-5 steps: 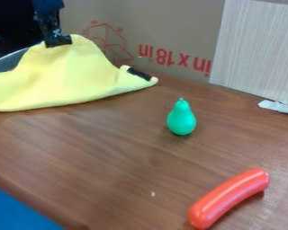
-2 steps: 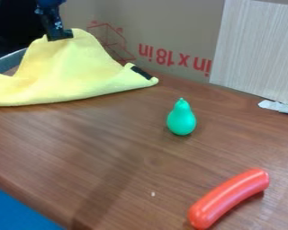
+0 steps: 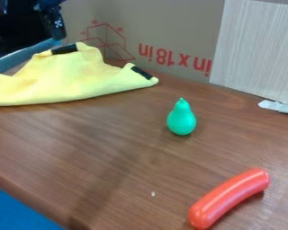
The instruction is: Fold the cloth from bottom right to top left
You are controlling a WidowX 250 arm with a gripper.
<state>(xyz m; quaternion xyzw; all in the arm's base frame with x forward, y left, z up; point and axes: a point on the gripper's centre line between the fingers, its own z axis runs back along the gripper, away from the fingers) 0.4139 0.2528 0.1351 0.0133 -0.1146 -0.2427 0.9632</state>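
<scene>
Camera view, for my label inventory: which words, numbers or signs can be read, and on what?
"in x 18 in": red, upside down, on the cardboard.
Small marks around the red box drawing, also on the cardboard: too small to read.
White mark on the gripper: too small to read.

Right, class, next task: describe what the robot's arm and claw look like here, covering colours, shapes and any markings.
The black robot arm shows at the upper left as a dark, slightly bluish, chunky piece. It leads down to a narrow, blocky black claw, which carries a small whitish marking on its side. No cables can be made out.
</scene>
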